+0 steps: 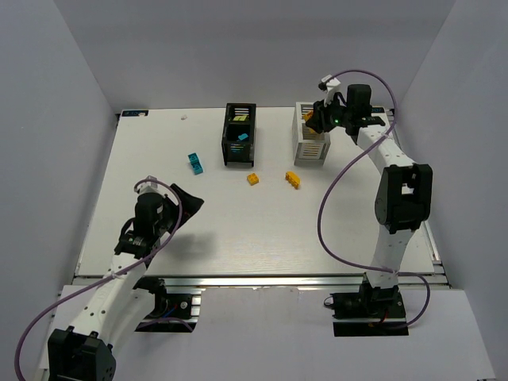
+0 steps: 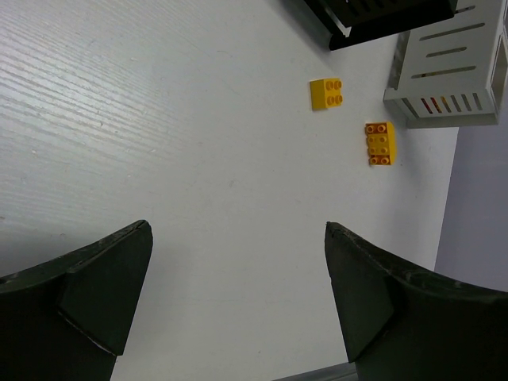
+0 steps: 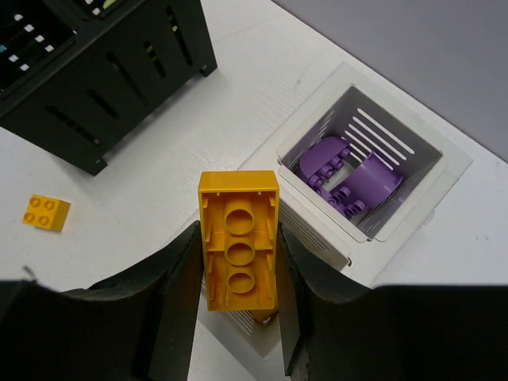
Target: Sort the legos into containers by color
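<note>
The right tool is half closed on an orange brick, hollow underside showing, and holds it over the near rim of the white box, where purple bricks lie inside. The left tool gapes fully open and empty, low over the tabletop. Two yellow bricks lie near the white box, and a cyan brick lies left of the black box.

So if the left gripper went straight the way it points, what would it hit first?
Probably the bare table, short of the yellow brick and orange brick beyond; depth is unclear.
</note>
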Available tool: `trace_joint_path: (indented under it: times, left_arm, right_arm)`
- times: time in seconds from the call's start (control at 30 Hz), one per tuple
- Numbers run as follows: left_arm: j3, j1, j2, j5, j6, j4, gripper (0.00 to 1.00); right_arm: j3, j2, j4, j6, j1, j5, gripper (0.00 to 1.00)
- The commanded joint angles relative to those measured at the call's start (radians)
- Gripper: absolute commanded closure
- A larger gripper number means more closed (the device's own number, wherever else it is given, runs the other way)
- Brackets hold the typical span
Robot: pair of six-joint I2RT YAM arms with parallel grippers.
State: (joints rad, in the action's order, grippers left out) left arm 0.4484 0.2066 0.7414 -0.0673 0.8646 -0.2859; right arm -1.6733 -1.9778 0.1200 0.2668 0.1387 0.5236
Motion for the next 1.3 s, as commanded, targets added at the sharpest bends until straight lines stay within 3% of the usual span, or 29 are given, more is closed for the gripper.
trace_joint_path:
  times: [0.0, 0.17, 0.33, 0.37, 0.47, 0.53, 0.6, 0.63, 0.67, 0.73, 0.77, 0.8, 0.9, 0.97, 1.27]
  left_arm:
    - [-0.008, -0.001, -0.010, -0.012, 0.007, 0.017, 0.02]
    - [-0.004, -0.001, 0.021, -0.045, 0.001, 0.065, 0.03]
    - [0.032, -0.001, 0.105, -0.074, -0.015, 0.114, 0.12]
    - [0.059, -0.001, 0.142, -0.069, -0.021, 0.110, 0.15]
    - [0.131, -0.003, 0.234, 0.006, -0.058, 0.051, 0.43]
    - [0.255, -0.001, 0.309, 0.113, -0.120, -0.034, 0.58]
    - [0.407, -0.003, 0.455, 0.162, -0.203, -0.112, 0.58]
    - [0.459, -0.001, 0.510, 0.205, -0.228, -0.140, 0.53]
    - [0.514, -0.003, 0.568, 0.225, -0.255, -0.171, 0.47]
    - [0.666, -0.003, 0.735, 0.260, -0.321, -0.248, 0.28]
    - [0.709, -0.001, 0.783, 0.289, -0.338, -0.263, 0.25]
    - [0.746, -0.003, 0.865, 0.300, -0.367, -0.278, 0.21]
    - [0.878, -0.004, 0.969, 0.328, -0.398, -0.291, 0.15]
    - [0.978, -0.006, 1.065, 0.349, -0.406, -0.308, 0.14]
    - [1.252, -0.012, 1.323, 0.379, -0.406, -0.328, 0.18]
  right_arm:
    - [-0.046, -0.004, -0.049, -0.018, -0.002, -0.036, 0.65]
    - [-0.037, -0.023, -0.039, 0.009, -0.005, -0.043, 0.33]
    - [-0.045, -0.004, -0.034, 0.017, -0.007, -0.033, 0.18]
    - [-0.051, 0.005, -0.017, 0.038, -0.007, -0.024, 0.11]
    - [-0.066, 0.062, 0.033, 0.139, -0.010, 0.024, 0.11]
    - [0.011, 0.143, 0.021, 0.198, -0.010, 0.094, 0.11]
    - [0.052, 0.192, 0.096, 0.329, -0.013, 0.194, 0.12]
    - [0.053, 0.220, 0.151, 0.368, -0.013, 0.287, 0.18]
    - [0.056, 0.230, 0.199, 0.385, -0.013, 0.332, 0.43]
    - [0.069, 0.267, 0.321, 0.420, -0.011, 0.425, 0.74]
    - [0.116, 0.286, 0.337, 0.425, -0.010, 0.440, 0.95]
    - [0.153, 0.309, 0.336, 0.423, -0.010, 0.446, 0.97]
    - [0.303, 0.405, 0.320, 0.420, -0.005, 0.449, 0.68]
    - [0.362, 0.465, 0.328, 0.451, -0.005, 0.443, 0.55]
    - [0.521, 0.557, 0.339, 0.480, -0.005, 0.434, 0.50]
